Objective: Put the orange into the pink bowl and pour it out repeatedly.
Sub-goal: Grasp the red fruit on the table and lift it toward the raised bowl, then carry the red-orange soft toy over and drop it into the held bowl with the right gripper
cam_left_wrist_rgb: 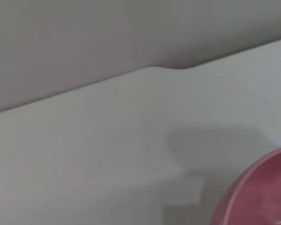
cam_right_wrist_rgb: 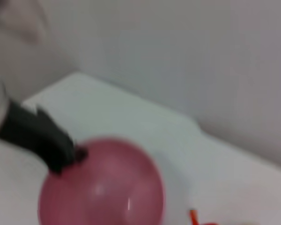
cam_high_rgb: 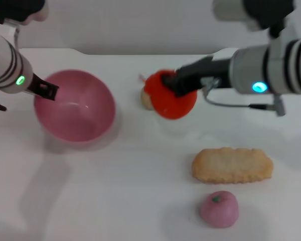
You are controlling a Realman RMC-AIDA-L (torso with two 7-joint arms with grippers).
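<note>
The pink bowl stands upright and empty on the white table at the left. My left gripper is shut on its left rim. The bowl also shows in the left wrist view and in the right wrist view, where the left gripper's dark fingers clamp the rim. My right gripper is shut on the red-orange orange and holds it at the table's middle, to the right of the bowl and apart from it. A sliver of the orange shows in the right wrist view.
A small beige ball lies just left of the orange, partly hidden by it. A tan biscuit-shaped piece and a small pink apple lie at the front right. The table's back edge meets a grey wall.
</note>
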